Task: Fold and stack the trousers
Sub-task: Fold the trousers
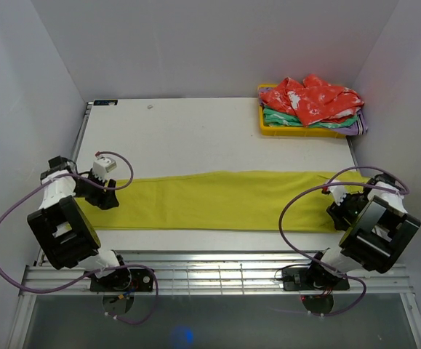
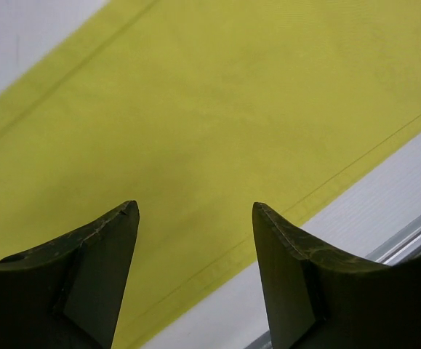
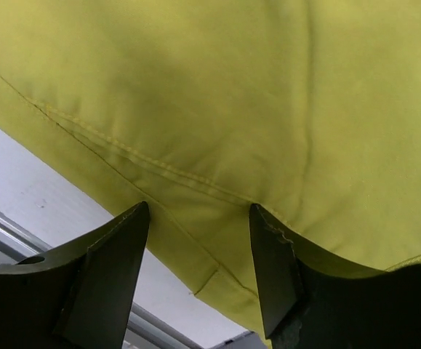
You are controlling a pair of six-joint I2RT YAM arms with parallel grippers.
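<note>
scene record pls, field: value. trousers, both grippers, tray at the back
trousers: mustard yellow, spread flat as one long strip, side to side on the table
left gripper: open, over the strip's left end, holding nothing
right gripper: open, over the right end by a stitched seam, holding nothing
tray: yellow, far right corner
tray contents: red patterned garment on top of green garment
</note>
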